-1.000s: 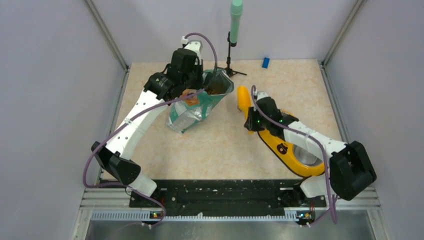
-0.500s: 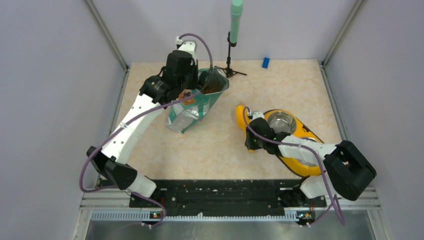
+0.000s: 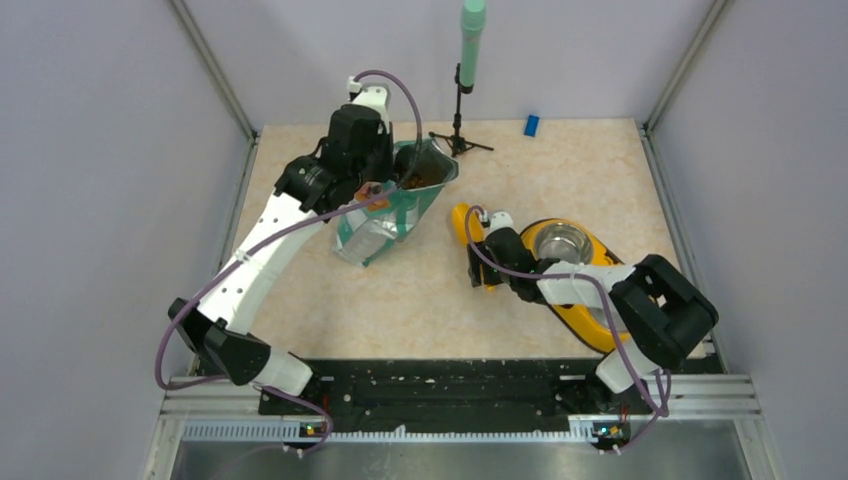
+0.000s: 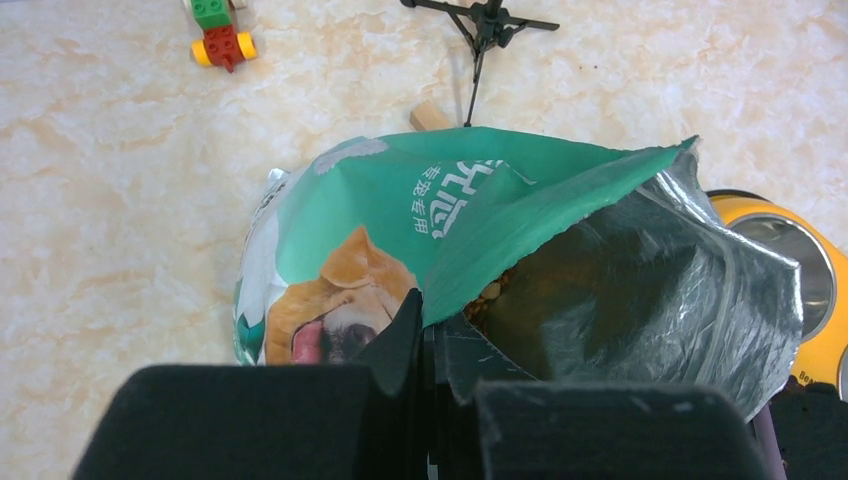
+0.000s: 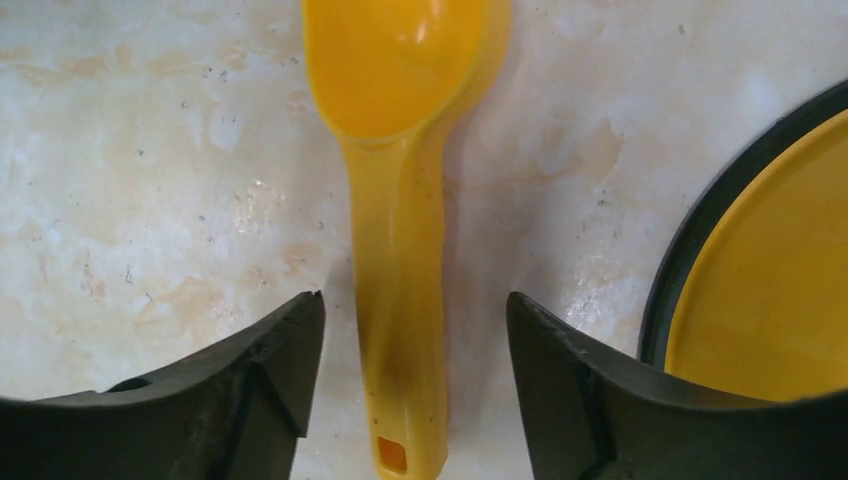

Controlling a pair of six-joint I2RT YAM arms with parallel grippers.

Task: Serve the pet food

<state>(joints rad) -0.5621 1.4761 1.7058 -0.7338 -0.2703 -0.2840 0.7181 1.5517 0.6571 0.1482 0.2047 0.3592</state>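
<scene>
Pinching pouch (image 4: pixel 400 210), left fingers (image 4: pixel 400 335); right fingers (image 5: pixel 250 390) straddling scoop (image 5: pixel 400 200).

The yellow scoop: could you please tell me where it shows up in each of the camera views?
Top external: the yellow scoop lies mid-table, between the pouch and the yellow bowl stand.
Left wrist: not in it.
Right wrist: centre, running up the picture, its handle between the open fingers.
Shared landmark: the yellow bowl stand, at the right of all three views.

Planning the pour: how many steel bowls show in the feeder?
2: a steel bowl at each end of the yellow feeder. The right arm partly covers the near one.
</scene>
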